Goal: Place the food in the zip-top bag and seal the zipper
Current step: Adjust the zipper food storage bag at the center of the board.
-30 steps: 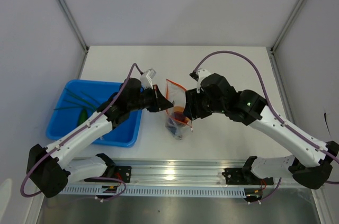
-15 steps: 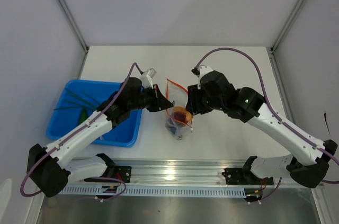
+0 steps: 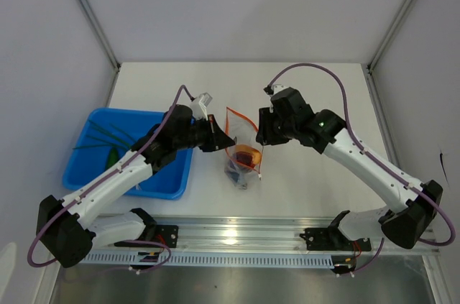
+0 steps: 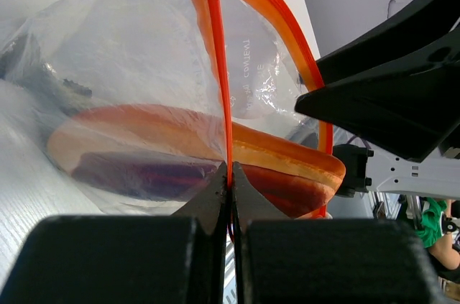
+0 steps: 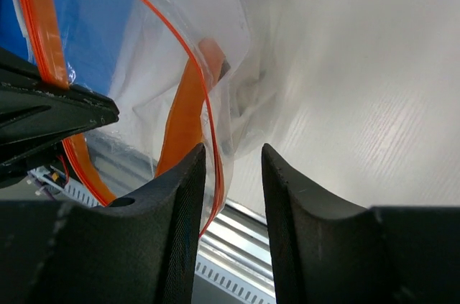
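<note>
Looking down from above, the left fingers (image 3: 219, 137) and right fingers (image 3: 261, 139) are meeting at the zip-top bag (image 3: 241, 128). It is held up above the white surface (image 3: 309, 95), just right of the blue tray (image 3: 79, 174) where the green stalks (image 3: 100, 134) are lying. Only the left wrist camera is showing the grip: those fingers are pressing together on the zipper (image 4: 215, 67), with the meat slab (image 4: 180, 153) sitting inside. Reversed lettering on the plastic is showing too faintly to read. The right wrist camera is showing its fingers standing apart, the bag's red-lined rim passing between them.
</note>
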### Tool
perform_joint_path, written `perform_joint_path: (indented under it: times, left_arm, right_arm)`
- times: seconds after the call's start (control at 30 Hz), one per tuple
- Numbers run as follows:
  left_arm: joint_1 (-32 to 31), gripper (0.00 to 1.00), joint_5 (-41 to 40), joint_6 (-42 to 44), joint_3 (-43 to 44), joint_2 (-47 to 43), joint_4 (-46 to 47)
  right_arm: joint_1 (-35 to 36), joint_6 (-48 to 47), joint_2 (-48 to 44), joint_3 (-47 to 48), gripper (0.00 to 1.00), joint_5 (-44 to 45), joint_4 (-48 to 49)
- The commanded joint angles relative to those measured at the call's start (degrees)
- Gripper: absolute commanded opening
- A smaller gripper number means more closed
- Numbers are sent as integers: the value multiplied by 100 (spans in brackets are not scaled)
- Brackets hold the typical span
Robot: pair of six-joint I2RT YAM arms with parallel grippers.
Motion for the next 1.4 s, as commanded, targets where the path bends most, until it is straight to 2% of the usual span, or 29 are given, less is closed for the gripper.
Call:
perform_joint_path:
  times: [0.0, 0.1, 0.2, 0.33, 0.5, 0.53, 0.57, 0.6, 0.67, 0.77, 0.83, 0.97, 1.07, 1.1, 1.13, 1.2, 1.37]
  left_arm:
    - [-54, 1, -39, 135, 215, -33, 56]
    - [-54, 1, -30, 144, 215, -42, 47]
    - [-54, 1, -39, 152, 197, -68, 38]
    - [-54, 1, -48, 284, 154, -182, 20]
    - [-54, 1, -355, 609, 206, -437, -269]
    - [-54, 4, -442, 731, 267, -490, -487]
    - [-62, 14, -591, 802, 320, -595, -585]
    - [-54, 34, -671, 881, 338, -657, -664]
    - [-54, 51, -812, 1005, 364, -937, -788]
    - [-54, 60, -830, 1181, 443, -1262, -806]
    - [-54, 60, -777, 1225, 671, -1342, -858]
    - [-89, 45, -348, 1146, 1198, -1291, -1007]
    - [-220, 37, 162, 804, 1638, -887, -1157]
    - [-316, 31, 137, 664, 1691, -773, -1323]
    - [-430, 29, 50, 619, 1744, -606, -1411]
    - [-765, 29, -477, 514, 1788, -491, -1561]
    - [-985, 27, -724, 162, 1630, -245, -1763]
  right_arm:
    - [-11, 48, 13, -146, 39, -372, 386]
    - [-11, 83, 21, -268, 39, -470, 440]
    - [-11, 91, 22, -453, 32, -496, 510]
    - [-20, 48, 83, -629, 0, -724, 677]
    - [6, -23, -48, -428, 0, -751, 765]
    - [41, -23, -136, -332, 0, -743, 773]
    - [59, -14, -163, -278, 0, -742, 756]
    - [68, 3, -180, -226, 0, -742, 747]
    - [173, 21, -181, -68, 0, -690, 669]
    - [331, -23, -137, 108, 0, -479, 545]
    - [393, -23, -102, 179, 0, -287, 475]
    - [577, -5, 4, 346, 0, 136, 282]
    - [648, 47, 48, 399, 0, 373, 229]
    - [683, 82, 74, 408, 0, 435, 220]
    - [692, 91, 83, 425, 0, 514, 220]
    - [718, 161, 101, 434, 0, 584, 211]
    - [745, 188, 101, 425, 0, 585, 229]
